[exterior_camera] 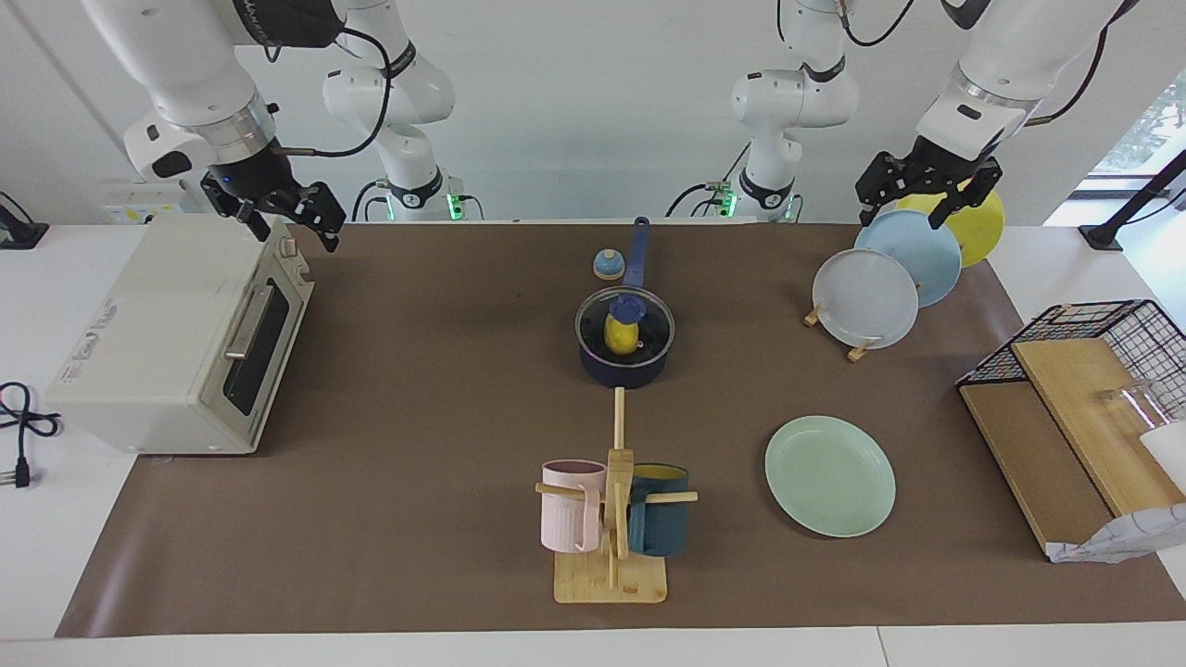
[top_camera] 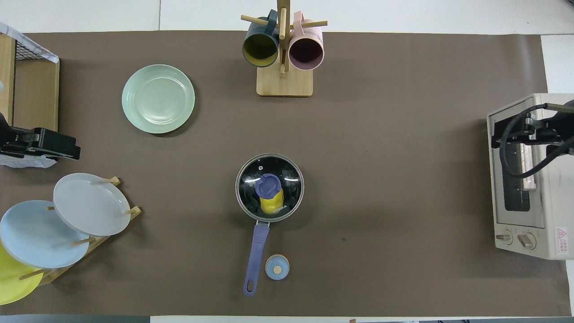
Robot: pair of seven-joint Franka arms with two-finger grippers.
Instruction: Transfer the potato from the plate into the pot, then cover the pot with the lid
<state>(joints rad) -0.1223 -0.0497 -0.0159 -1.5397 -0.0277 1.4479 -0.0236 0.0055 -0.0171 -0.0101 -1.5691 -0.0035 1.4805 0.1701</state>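
Observation:
The yellow potato (exterior_camera: 621, 335) (top_camera: 270, 205) lies inside the dark navy pot (exterior_camera: 623, 372) (top_camera: 258, 251) at the middle of the table. The glass lid (exterior_camera: 650, 320) (top_camera: 288, 177) with its blue knob sits on the pot and covers it. The mint-green plate (exterior_camera: 829, 474) (top_camera: 158, 98) lies bare, farther from the robots, toward the left arm's end. My left gripper (exterior_camera: 903, 215) (top_camera: 74, 150) is open and empty, raised over the plate rack. My right gripper (exterior_camera: 295, 232) (top_camera: 497, 134) is open and empty, raised over the toaster oven.
A toaster oven (exterior_camera: 176, 333) stands at the right arm's end. A rack with grey, light blue and yellow plates (exterior_camera: 866, 296) stands at the left arm's end, beside a wire basket with wooden boards (exterior_camera: 1093, 389). A mug tree (exterior_camera: 611, 519) stands farther out. A small bell (exterior_camera: 608, 265) sits by the pot handle.

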